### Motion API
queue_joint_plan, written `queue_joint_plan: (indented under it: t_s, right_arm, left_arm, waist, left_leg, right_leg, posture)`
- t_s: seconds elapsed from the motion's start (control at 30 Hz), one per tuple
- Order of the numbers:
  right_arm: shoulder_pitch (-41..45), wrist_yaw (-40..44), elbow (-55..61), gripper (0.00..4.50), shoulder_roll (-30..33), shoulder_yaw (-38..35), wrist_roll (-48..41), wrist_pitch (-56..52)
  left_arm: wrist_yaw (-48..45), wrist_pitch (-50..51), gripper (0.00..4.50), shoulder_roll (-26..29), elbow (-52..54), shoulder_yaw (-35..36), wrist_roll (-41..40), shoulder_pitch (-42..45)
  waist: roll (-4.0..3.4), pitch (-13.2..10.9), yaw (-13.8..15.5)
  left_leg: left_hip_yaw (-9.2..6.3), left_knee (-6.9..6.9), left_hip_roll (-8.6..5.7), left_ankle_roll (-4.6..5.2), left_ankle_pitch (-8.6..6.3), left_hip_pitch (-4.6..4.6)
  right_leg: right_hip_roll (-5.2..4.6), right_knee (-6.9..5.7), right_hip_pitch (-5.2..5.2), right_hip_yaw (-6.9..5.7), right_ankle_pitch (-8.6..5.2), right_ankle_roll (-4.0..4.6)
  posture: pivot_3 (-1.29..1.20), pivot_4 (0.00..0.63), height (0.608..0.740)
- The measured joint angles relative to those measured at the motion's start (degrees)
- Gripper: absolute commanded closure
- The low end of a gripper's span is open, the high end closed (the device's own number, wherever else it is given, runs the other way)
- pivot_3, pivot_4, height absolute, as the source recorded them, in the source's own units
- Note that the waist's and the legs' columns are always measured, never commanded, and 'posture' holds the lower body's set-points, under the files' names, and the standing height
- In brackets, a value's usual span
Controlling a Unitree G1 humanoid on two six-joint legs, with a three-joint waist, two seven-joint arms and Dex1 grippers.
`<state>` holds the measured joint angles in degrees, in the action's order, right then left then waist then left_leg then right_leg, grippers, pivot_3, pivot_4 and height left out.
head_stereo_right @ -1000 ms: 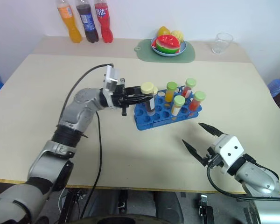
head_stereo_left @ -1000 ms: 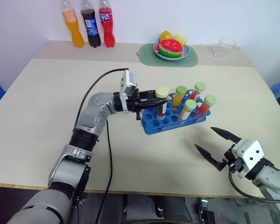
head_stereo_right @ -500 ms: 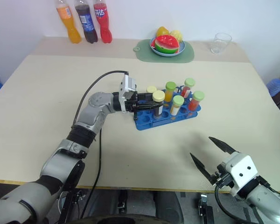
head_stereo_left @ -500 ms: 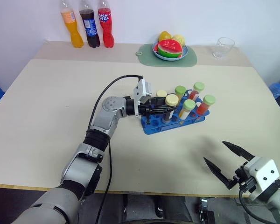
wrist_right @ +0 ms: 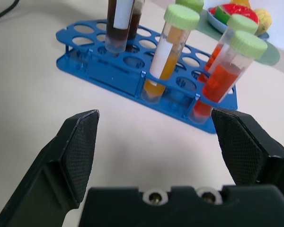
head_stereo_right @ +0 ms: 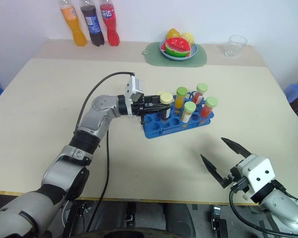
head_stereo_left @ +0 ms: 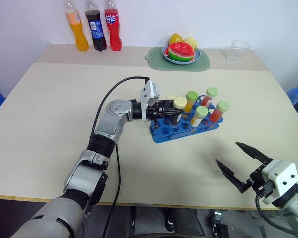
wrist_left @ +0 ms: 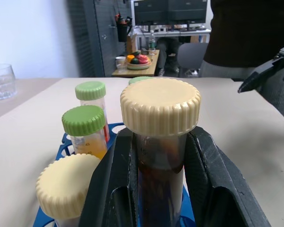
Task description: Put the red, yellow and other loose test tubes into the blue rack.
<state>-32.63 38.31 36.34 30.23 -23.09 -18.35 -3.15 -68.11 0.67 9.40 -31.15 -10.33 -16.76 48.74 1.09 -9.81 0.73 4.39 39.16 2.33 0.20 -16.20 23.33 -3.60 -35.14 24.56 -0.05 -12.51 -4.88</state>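
Our left gripper [head_stereo_left: 173,108] is clenched on a cream-capped tube [head_stereo_left: 179,103] of dark brown liquid, the two black fingers [wrist_left: 109,184] pressing its glass from either side just under the cap. The gripper reaches in level from the rack's left end, and the tube it holds stands upright, long axis vertical, cap up, its lower end just above the blue rack [head_stereo_left: 185,128] near that end. A second cream-capped tube [wrist_left: 66,189] stands just beside it in the rack.

Further right along the rack we see four green-capped tubes, all upright or nearly so with caps up: two with orange-yellow liquid [head_stereo_left: 190,100] [head_stereo_left: 200,114] and two with red liquid [head_stereo_left: 211,94] [head_stereo_left: 220,109], the red pair at the rack's right end.

Right of the rack and nearer to us, well apart from it, our right gripper [head_stereo_left: 238,163] hangs above the table [head_stereo_left: 49,114] with its fingers spread wide and nothing between them, pointing back toward the rack.
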Motion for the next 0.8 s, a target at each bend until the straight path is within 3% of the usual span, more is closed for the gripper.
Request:
queue_joint_plan:
  t_s: [0.8]
  right_arm:
    - [1.4, 0.2, 0.0, 0.29, 0.1, 0.1, -0.2, -0.4]
  left_arm:
    - [-2.6, -0.5, 3.74, -2.8, 0.6, -0.2, 1.3, -1.1]
  waist:
    - [0.0, 0.1, 0.0]
  left_leg:
    - [-0.01, 0.01, -0.01, 0.0, 0.0, -0.01]
  right_leg:
    - [0.0, 0.0, -0.02, 0.0, 0.0, 0.0]
  posture:
    - [0.0, 0.15, 0.74]
